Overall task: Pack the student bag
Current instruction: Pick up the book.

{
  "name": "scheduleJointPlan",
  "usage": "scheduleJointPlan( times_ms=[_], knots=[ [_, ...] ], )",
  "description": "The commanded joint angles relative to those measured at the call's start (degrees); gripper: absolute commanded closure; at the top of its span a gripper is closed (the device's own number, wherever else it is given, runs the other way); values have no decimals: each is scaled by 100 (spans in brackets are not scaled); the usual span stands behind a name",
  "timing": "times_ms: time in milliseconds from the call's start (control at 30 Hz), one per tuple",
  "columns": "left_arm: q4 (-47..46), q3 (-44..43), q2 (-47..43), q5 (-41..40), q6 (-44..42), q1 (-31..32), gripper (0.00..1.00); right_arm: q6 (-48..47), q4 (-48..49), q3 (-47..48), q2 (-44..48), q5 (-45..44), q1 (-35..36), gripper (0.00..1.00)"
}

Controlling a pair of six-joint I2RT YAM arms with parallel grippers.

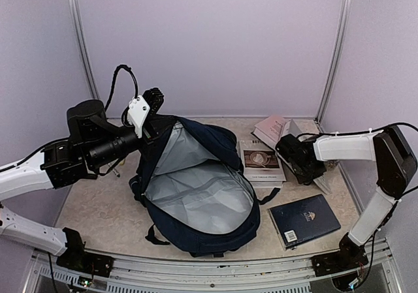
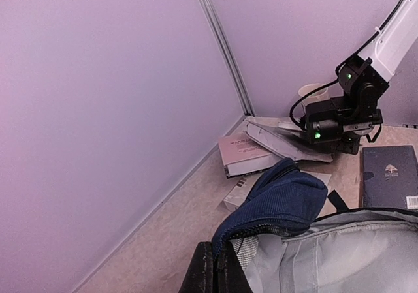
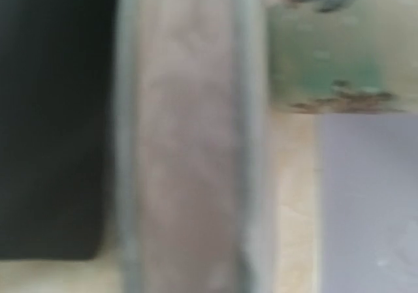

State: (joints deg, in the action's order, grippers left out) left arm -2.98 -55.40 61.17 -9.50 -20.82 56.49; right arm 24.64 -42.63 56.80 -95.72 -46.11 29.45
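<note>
The dark navy student bag (image 1: 196, 188) lies open in the middle of the table, its light grey lining showing. My left gripper (image 1: 155, 124) is shut on the bag's upper rim and holds it raised; in the left wrist view its black fingertips (image 2: 215, 270) pinch the navy edge of the bag (image 2: 281, 201). My right gripper (image 1: 290, 148) is low at the stack of books at the back right. The right wrist view shows only a blurred book edge (image 3: 189, 136) very close up, and its fingers do not show.
A flat navy hardcover book (image 1: 304, 220) lies at the front right. A white book with a cover picture (image 1: 261, 161) lies beside the bag. A pink book (image 1: 271, 128) and a grey book (image 2: 287, 141) are stacked near the back corner, with a paper cup (image 2: 313, 94) behind.
</note>
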Motion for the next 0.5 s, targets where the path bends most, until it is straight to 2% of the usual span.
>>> scheduleJointPlan(
  times_ms=[0, 133, 367, 467],
  knots=[
    [-334, 27, -121, -131, 52, -68, 100, 285, -174, 164, 156, 369, 90, 84],
    [-351, 48, -55, -188, 53, -75, 100, 311, -577, 515, 306, 285, 335, 100],
    [-235, -58, 237, -461, 149, -182, 100, 560, -1762, 1705, 535, -486, 666, 100],
    [-229, -73, 333, -623, 227, -227, 100, 143, -1701, 2151, 885, -654, 788, 100]
  ],
)
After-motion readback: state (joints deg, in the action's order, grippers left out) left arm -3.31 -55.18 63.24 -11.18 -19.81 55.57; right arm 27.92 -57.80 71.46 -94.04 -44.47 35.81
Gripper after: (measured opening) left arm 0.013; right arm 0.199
